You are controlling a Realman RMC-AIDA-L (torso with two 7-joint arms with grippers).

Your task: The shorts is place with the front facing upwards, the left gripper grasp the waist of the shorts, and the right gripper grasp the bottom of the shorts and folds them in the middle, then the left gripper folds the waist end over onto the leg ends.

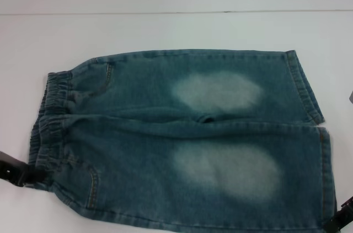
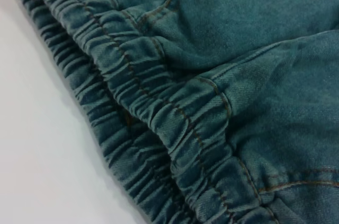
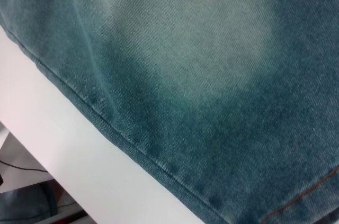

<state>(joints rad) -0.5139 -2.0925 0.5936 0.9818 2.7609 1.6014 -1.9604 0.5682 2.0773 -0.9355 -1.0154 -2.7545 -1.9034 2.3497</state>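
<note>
The denim shorts lie flat on the white table, bare tabletop along the frame's top. The left gripper touches the waistband at lower left and the right gripper the hem at lower right; whether either is open or shut, or holds the cloth, cannot be told. The head and wrist views show stitching.

Both the left claw and right claw are partly cut off, fingertips in view.

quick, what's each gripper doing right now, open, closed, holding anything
Left gripper: at the near corner of the shorts' waistband; open or shut cannot be told, nor whether it holds anything.
Right gripper: beside the near leg hem; cannot be told either.
</note>
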